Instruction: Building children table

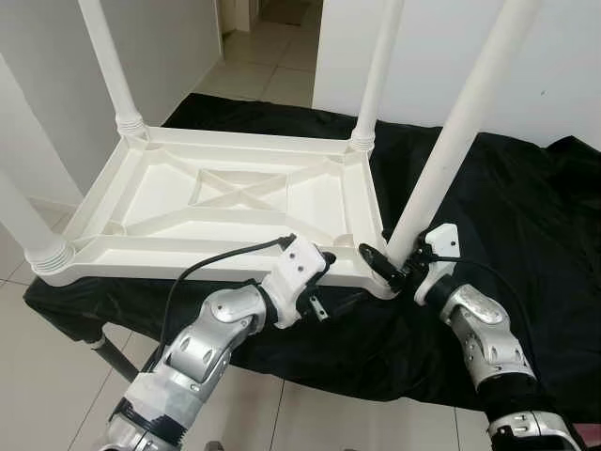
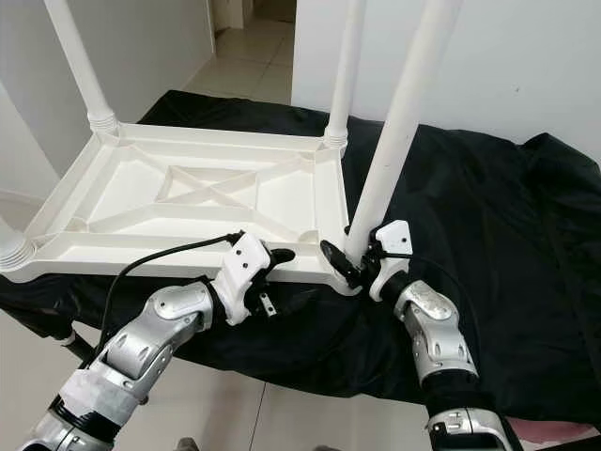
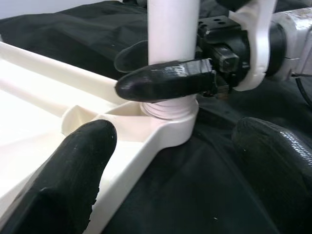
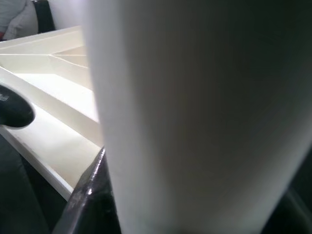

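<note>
A white plastic table point(image 1: 188, 249) lies upside down on a black cloth. Its near right leg point(image 1: 460, 122) stands upright in the corner socket point(image 3: 170, 109). My right gripper point(image 1: 399, 258) is shut on this leg just above the socket; one black finger point(image 3: 165, 80) wraps its front. My left gripper point(image 3: 170, 195) is open at the table's front rim, just left of that corner, one finger point(image 3: 73, 180) over the rim and the other beside it on the cloth. The other legs point(image 1: 380, 66) point(image 1: 111, 66) point(image 1: 23, 221) stand upright in their corners.
The black cloth point(image 1: 526, 207) covers a low support with a dark metal leg point(image 1: 117, 357) beneath. White walls point(image 1: 563, 66) stand behind and to the left. A tiled floor point(image 1: 272, 66) runs through a doorway at the back.
</note>
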`<state>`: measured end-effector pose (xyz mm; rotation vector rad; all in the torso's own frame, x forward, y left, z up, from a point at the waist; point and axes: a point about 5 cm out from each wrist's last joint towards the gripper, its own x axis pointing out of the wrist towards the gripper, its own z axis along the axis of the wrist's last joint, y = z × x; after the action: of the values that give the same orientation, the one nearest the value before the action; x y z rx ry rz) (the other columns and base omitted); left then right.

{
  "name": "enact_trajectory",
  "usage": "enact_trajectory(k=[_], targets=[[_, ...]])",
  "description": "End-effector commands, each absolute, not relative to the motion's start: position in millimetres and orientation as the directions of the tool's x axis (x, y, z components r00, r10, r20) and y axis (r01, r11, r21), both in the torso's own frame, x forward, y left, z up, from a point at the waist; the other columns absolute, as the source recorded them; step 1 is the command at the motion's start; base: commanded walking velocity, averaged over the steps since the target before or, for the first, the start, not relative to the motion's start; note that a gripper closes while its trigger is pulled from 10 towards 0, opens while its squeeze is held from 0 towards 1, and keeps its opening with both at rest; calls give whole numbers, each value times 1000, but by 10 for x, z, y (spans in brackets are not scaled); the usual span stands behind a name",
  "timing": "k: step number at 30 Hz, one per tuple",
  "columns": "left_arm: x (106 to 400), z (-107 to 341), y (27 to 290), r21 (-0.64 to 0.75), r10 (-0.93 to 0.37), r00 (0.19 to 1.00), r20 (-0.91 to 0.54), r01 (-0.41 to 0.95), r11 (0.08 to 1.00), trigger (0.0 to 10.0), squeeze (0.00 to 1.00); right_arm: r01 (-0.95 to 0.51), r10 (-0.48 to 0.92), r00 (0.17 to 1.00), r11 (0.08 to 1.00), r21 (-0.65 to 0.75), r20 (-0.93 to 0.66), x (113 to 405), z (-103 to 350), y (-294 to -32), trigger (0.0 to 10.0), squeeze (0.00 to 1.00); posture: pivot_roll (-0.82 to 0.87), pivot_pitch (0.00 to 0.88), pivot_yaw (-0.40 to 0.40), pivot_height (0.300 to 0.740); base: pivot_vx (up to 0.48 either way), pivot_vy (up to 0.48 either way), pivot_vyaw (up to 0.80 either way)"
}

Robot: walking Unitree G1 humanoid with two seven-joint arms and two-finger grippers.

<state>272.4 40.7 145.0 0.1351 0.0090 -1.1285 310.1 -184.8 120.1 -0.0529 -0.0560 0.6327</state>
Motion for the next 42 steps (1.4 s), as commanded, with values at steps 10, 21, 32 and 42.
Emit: enact_trajectory(k=[10, 21, 32, 42], targets=[[2694, 1421, 396, 138, -930, 348, -116, 933, 332, 10000, 0, -530, 526, 846, 847, 38, 83, 3090, 1179, -1860, 10000, 0, -42, 0, -44, 740, 0, 0, 0], [2685, 1416, 372, 147, -930, 349, -116, 932, 331, 10000, 0, -351, 346, 934, 935, 43, 93, 2998, 1141, -1653, 10000, 0, -48, 0, -46, 740, 0, 0, 0], [2689, 1420, 352, 151, -929, 354, -108, 930, 336, 10000, 0, 83, -84, 995, 996, 29, 48, 2842, 1108, -1403, 10000, 0, -42, 0, -57, 740, 0, 0, 0], [2684, 1412, 385, 151, -929, 352, -116, 931, 333, 10000, 0, 88, -94, 994, 990, 113, 51, 2825, 1106, -1339, 10000, 0, -40, 0, -39, 740, 0, 0, 0]])
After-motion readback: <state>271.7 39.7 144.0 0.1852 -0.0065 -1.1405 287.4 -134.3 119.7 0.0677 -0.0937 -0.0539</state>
